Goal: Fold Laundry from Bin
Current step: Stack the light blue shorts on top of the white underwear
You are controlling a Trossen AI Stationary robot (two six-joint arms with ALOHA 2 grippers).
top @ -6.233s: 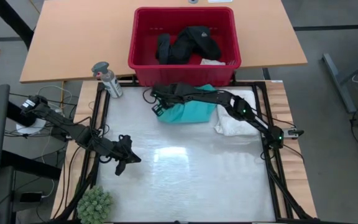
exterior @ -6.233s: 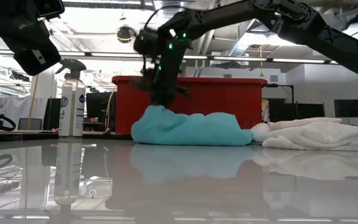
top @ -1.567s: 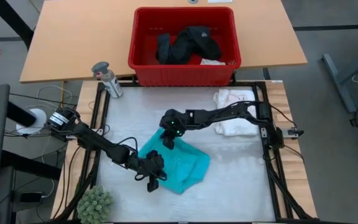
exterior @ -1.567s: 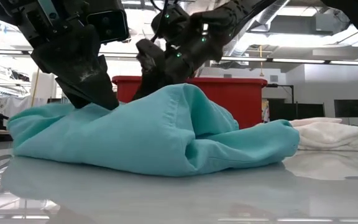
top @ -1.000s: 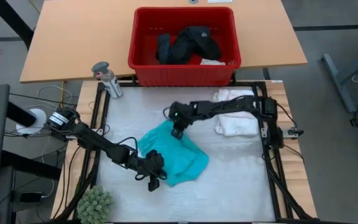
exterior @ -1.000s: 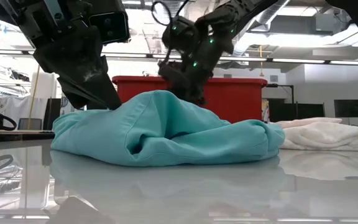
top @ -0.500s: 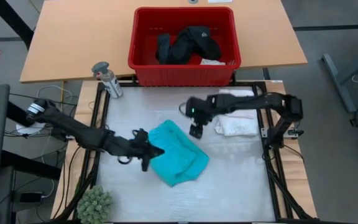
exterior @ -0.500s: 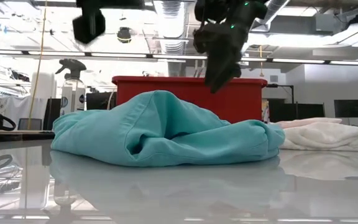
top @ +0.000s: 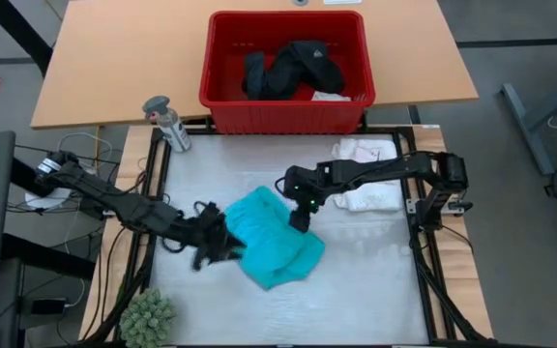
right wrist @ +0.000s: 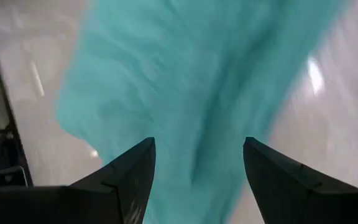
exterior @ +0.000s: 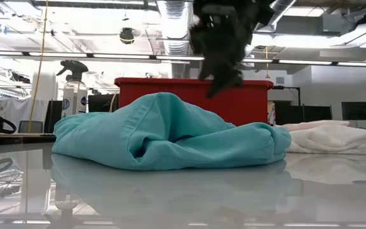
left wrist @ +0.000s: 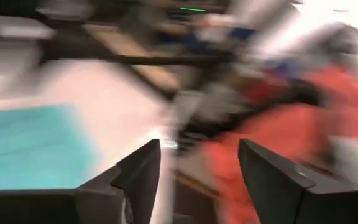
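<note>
The soft, rumpled turquoise shirt [top: 273, 246] lay heaped mid-worktop [top: 356, 290]. Left gripper [top: 213, 245] sat beside its edge, right gripper [top: 301, 215] above it, both fingers spread wide, empty.

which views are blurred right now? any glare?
Left wrist view: heavy motion smear; only the fingers are sharp. Right wrist view: turquoise shirt streaked. Low view: right gripper smeared; glossy table mirrors the shirt. High view: sharp, pale sheen on the table.

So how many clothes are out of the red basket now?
3: the turquoise shirt in the middle of the table and a white and a pale pink piece to its right. More black clothing sits in the bin.
</note>
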